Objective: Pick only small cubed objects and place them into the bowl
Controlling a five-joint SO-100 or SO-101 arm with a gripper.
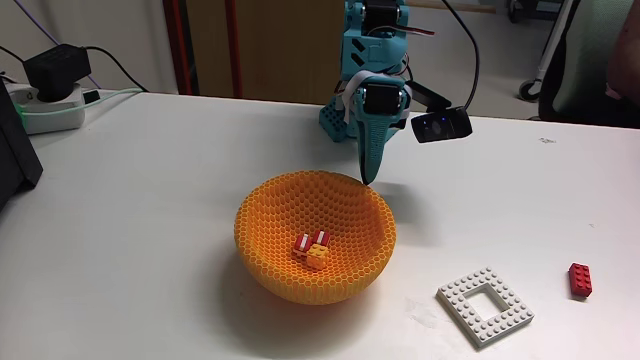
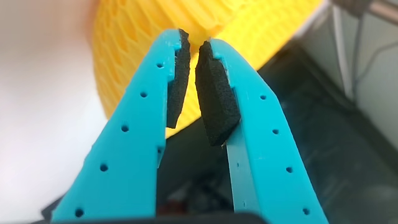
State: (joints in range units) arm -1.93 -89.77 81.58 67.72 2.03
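Observation:
The orange honeycomb bowl (image 1: 262, 222) stands mid-table in the fixed view. Inside it, near the bottom, lie the small cubed objects: two red-and-white striped cubes (image 1: 321, 238) (image 1: 301, 243) and a yellow-orange studded cube (image 1: 316, 256), all close together. My teal gripper (image 1: 368, 179) points down just above the bowl's far rim, shut with nothing in it. In the wrist view the black pads (image 2: 214, 93) of the gripper (image 2: 194, 42) nearly touch, with nothing between them, and the bowl (image 2: 137, 37) lies blurred beyond the tips.
A flat white square frame plate (image 1: 485, 305) lies at the front right, and a longer red brick (image 1: 580, 279) sits beyond it near the right edge. A power strip (image 1: 45, 108) and a dark box (image 1: 14, 150) occupy the far left.

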